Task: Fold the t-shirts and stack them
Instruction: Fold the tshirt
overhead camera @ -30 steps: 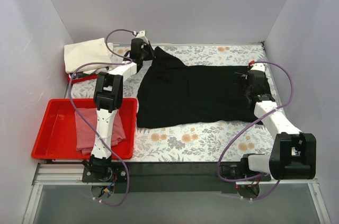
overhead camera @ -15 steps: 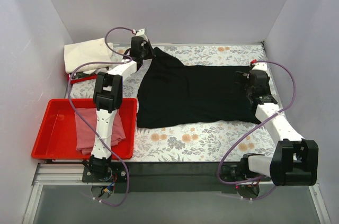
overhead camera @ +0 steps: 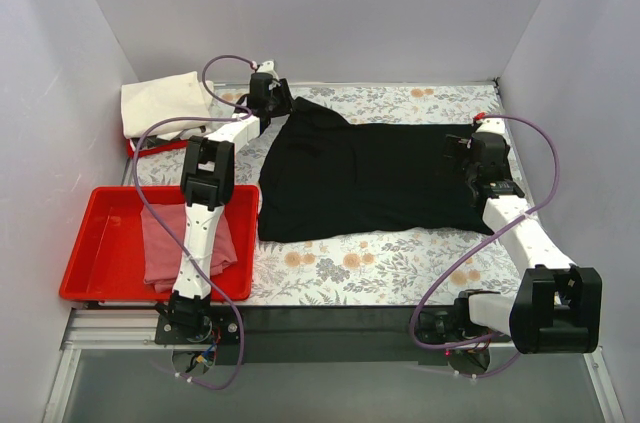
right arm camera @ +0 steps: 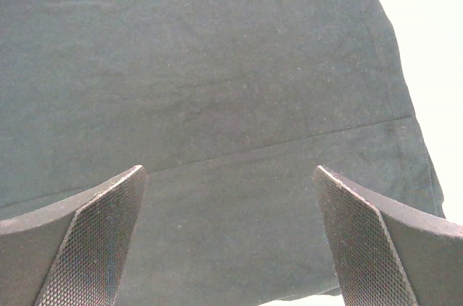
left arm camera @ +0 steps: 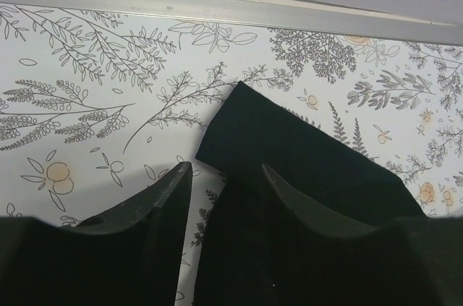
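The plain black cloth t-shirt [overhead camera: 370, 178] lies spread, folding unfinished, my left gripper [left arm camera: 225, 170] slightly parted, my right gripper [right arm camera: 228, 172] wide, both empty; dusty pink shirt [overhead camera: 185, 243] and cream-white shirt [overhead camera: 165, 103] sit apart, unstacked.

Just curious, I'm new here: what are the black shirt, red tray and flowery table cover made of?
Black shirt: soft matte cloth, likely cotton knit; it drapes, with a stitched hem. Red tray: smooth moulded plastic, by its rigid walls. Flowery table cover: flat printed sheet, cloth or vinyl, unclear.
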You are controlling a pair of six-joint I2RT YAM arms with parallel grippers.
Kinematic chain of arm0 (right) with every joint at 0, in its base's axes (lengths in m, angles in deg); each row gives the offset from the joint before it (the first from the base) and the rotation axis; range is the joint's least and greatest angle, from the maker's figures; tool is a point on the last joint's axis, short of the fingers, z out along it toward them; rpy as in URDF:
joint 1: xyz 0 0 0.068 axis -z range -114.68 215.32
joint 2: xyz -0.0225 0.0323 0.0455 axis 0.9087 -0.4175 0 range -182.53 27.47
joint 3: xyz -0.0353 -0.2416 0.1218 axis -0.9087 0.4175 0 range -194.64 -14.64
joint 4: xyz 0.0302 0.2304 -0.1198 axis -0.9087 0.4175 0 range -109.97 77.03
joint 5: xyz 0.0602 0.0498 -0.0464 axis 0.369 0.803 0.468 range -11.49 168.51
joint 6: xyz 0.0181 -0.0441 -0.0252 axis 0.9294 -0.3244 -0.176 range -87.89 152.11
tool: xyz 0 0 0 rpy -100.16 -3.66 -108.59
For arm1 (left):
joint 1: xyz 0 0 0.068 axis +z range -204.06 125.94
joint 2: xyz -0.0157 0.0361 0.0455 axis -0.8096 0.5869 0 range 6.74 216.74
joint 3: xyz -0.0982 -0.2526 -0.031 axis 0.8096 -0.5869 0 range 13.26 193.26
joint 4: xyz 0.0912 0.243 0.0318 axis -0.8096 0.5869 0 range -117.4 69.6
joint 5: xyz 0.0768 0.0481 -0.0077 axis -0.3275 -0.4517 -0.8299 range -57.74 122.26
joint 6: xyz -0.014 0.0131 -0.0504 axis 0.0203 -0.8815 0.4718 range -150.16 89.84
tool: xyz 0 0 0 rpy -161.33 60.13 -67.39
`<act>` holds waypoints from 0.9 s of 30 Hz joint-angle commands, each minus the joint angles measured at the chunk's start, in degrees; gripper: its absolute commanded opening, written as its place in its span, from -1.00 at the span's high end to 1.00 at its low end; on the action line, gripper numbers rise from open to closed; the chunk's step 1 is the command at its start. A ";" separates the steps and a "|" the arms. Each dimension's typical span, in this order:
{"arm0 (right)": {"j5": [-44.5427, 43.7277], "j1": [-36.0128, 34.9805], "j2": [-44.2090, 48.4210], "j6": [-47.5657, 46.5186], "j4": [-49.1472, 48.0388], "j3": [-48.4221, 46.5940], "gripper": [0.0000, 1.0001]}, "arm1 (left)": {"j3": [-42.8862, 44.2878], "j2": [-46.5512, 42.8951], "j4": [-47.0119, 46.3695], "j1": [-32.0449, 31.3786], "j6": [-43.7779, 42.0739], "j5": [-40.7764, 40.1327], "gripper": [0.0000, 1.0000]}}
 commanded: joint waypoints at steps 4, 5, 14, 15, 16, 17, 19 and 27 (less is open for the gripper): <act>-0.11 -0.29 0.29 -0.51 -0.36 -0.66 -0.78 | 3.36 1.28 0.40 0.42 -0.49 -1.00 0.19; -0.11 -0.29 0.02 -0.51 -0.36 -0.74 -0.78 | 4.06 1.98 0.49 0.59 -0.49 -0.91 0.19; -0.20 -0.29 -0.33 -0.60 -0.36 -1.01 -0.78 | 5.91 3.74 2.16 0.68 1.00 -0.56 0.33; -0.11 -0.29 -0.42 -0.60 -0.36 -0.92 -0.78 | 5.56 3.65 2.07 0.68 0.91 -0.74 0.36; -0.11 -0.29 -0.42 -0.60 -0.36 -0.92 -0.78 | 5.47 3.48 1.90 0.68 0.91 -0.91 0.43; 0.06 -0.38 -0.42 -0.60 -0.45 -0.92 -0.78 | 5.38 3.39 1.81 0.77 1.00 -0.91 0.55; 0.07 -0.29 -0.86 -0.60 -0.36 -0.92 -0.78 | 5.47 3.56 1.72 0.86 1.18 -0.56 0.64; 0.41 -0.29 -1.21 -0.60 -0.45 -1.01 -0.78 | 4.86 2.07 1.72 1.12 1.97 -1.79 0.86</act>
